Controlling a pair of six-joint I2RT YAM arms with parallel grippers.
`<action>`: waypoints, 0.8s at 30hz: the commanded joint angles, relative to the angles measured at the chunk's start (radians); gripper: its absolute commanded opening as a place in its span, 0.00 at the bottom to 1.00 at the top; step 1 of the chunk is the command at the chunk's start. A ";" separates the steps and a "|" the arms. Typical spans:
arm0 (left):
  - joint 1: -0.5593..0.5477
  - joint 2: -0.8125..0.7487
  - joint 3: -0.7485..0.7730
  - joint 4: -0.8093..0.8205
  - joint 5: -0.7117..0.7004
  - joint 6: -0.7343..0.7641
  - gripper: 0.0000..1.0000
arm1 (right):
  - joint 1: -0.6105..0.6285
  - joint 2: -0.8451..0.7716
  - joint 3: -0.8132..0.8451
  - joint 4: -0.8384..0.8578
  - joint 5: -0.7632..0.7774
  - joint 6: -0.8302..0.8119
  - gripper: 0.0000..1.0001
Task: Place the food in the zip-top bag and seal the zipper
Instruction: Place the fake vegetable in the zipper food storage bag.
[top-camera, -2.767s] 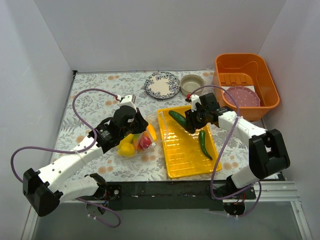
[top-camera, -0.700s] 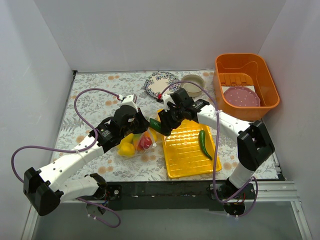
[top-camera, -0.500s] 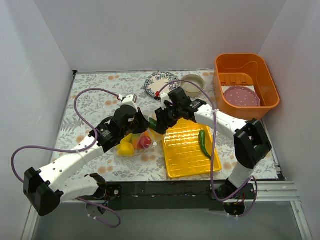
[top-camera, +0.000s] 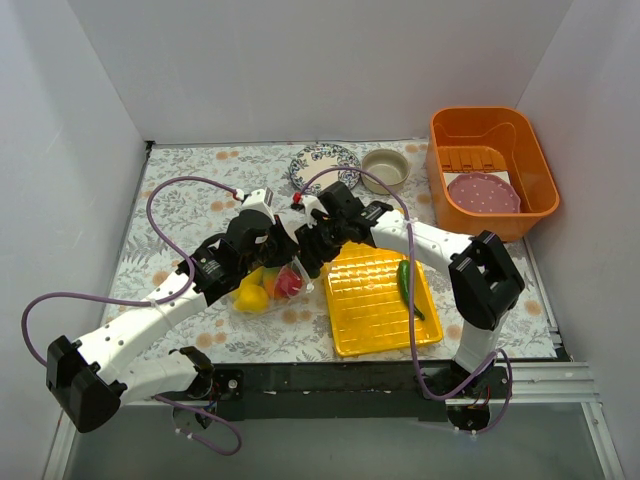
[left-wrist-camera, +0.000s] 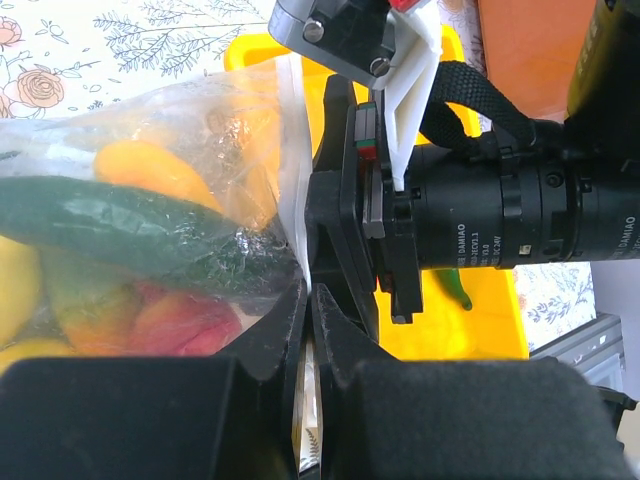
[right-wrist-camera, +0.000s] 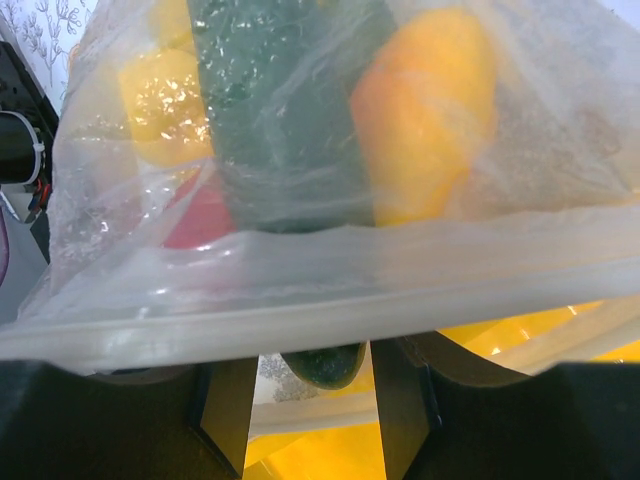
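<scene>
The clear zip-top bag (top-camera: 268, 287) lies left of the yellow tray (top-camera: 375, 315) and holds yellow, orange and red food pieces. My left gripper (top-camera: 272, 250) is shut on the bag's mouth edge; in the left wrist view its jaws (left-wrist-camera: 310, 300) pinch the pale zipper (left-wrist-camera: 292, 150). My right gripper (top-camera: 303, 255) is at the bag's mouth, shut on the green cucumber (left-wrist-camera: 120, 230), which lies mostly inside the bag (left-wrist-camera: 200, 120). In the right wrist view the zipper (right-wrist-camera: 300, 315) hides my fingertips (right-wrist-camera: 315, 345); the cucumber (right-wrist-camera: 290, 130) shows through the plastic. The green chili (top-camera: 405, 280) lies on the tray.
A patterned plate (top-camera: 330, 158) and a small bowl (top-camera: 385, 168) stand at the back. An orange basin (top-camera: 500, 135) with a pink plate (top-camera: 483, 192) is at the back right. White walls close in the table on three sides.
My right gripper has carried the cucumber left from the tray to the bag's mouth, and the cucumber is now inside the bag. My left gripper has held the bag still.
</scene>
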 joint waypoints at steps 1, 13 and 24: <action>0.002 -0.025 0.011 -0.003 -0.012 0.004 0.02 | -0.001 0.016 0.041 0.050 -0.013 0.028 0.46; 0.004 -0.031 0.006 -0.003 -0.012 0.003 0.02 | 0.006 0.022 0.009 0.170 0.047 0.117 0.56; 0.004 -0.034 0.002 -0.006 -0.018 0.001 0.02 | 0.004 -0.018 -0.034 0.191 0.058 0.100 0.64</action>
